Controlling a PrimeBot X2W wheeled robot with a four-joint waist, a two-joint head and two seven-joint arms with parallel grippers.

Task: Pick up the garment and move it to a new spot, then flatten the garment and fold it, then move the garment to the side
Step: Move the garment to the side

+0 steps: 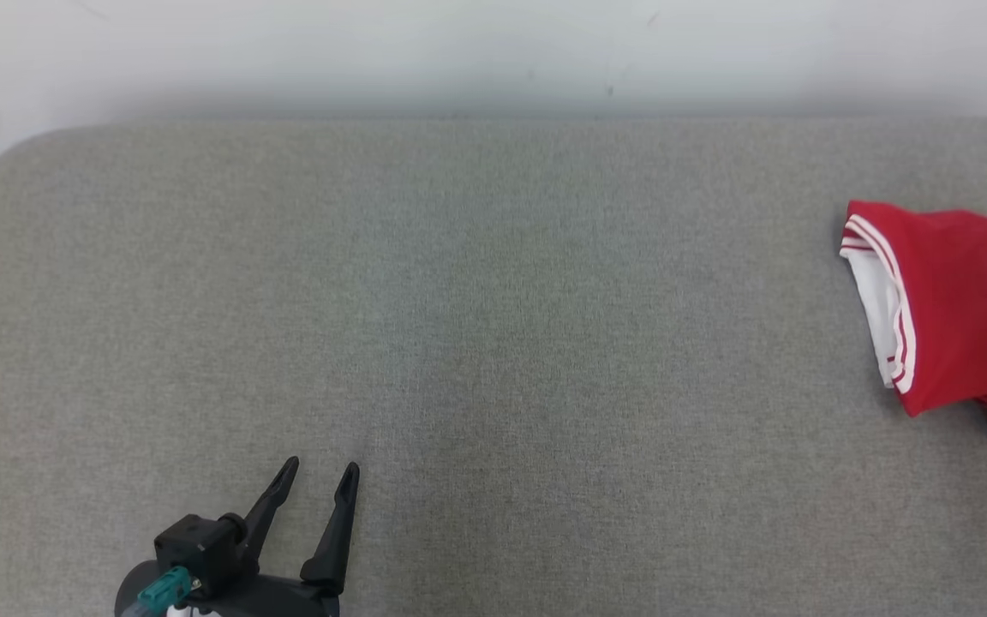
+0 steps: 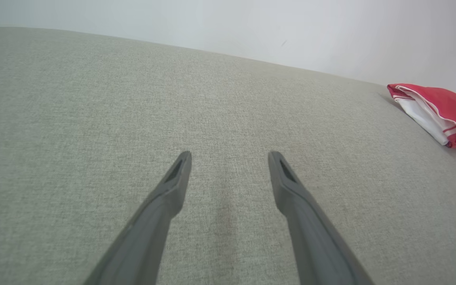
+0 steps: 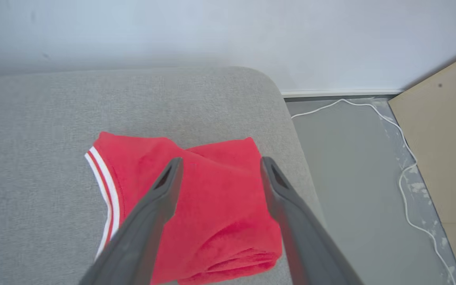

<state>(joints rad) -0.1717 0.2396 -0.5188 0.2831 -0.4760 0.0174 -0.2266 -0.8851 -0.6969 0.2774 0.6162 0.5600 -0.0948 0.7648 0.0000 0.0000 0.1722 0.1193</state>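
The grey table [image 1: 459, 300] carries the folded garment [image 1: 965, 300] at its right edge, apparently parked aside, so the right hand [image 3: 221, 162] hovers above it with fingers apart, and the left hand [image 1: 321, 467] sits spread and empty.

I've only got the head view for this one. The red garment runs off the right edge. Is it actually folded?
Observer: Yes. In the right wrist view the garment lies as a folded bundle, with layers stacked at its near edge.
Operator: What is the right claw doing?
Observer: The right claw is over the garment with its jaws wide open, gripping nothing.
Operator: How near the end of the cushion is it?
Observer: Close. It sits by the rounded end of the cushion. Past that is the floor, with a white cable on it.
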